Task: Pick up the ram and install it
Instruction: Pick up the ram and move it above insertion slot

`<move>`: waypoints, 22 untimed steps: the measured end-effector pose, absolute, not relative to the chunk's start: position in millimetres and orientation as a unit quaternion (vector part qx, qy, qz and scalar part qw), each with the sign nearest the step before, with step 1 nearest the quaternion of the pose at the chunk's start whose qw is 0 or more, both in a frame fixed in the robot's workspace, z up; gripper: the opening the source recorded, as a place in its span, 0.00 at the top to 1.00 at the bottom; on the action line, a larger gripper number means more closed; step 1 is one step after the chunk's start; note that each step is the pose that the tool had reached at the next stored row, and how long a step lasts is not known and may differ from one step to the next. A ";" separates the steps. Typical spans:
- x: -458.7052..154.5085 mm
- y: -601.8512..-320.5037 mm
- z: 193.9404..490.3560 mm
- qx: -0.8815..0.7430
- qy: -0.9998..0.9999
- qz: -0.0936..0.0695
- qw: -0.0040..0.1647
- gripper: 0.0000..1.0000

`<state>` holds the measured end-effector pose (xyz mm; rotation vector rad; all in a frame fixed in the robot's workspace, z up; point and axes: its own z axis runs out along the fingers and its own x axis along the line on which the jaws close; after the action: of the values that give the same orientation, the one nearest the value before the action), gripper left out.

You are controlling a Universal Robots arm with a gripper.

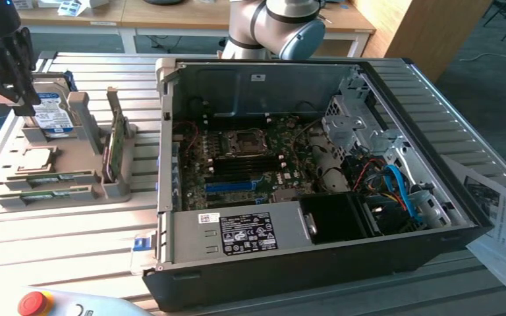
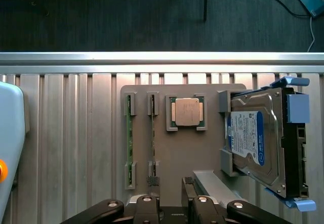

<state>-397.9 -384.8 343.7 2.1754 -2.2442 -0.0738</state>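
Note:
Two ram sticks stand on edge in the slots of a grey holder tray [image 2: 182,153]: one ram stick [image 2: 130,143] shows its green edge, the other [image 2: 153,133] sits beside it. In the exterior view they lie low at the tray's near end [image 1: 49,178]. My gripper [image 1: 11,69] hangs high above the tray, to one side of the hard drive, near the sticks. In the wrist view its finger links [image 2: 174,209] are spread apart with nothing between them. The open computer case [image 1: 323,72] shows the motherboard [image 1: 244,164] with its dark memory slots.
On the tray also sit a processor chip [image 2: 187,112], a silver hard drive with a blue-white label [image 2: 255,138] and an upright taller green card [image 1: 112,141]. A red emergency button [image 1: 31,303] is at the front. Papers [image 1: 499,217] lie at the exterior view's right.

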 end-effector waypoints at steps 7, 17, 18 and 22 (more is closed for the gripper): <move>-398.0 -385.0 338.7 0.696 -0.718 -0.024 0.008 0.69; -397.9 -385.2 324.2 0.696 -0.718 -0.024 0.008 0.69; -398.0 -385.2 322.4 0.696 -0.718 -0.024 0.008 0.69; -397.9 -385.2 315.3 0.696 -0.718 -0.024 0.008 0.69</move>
<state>-397.9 -385.2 315.3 2.1754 -2.2442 -0.0738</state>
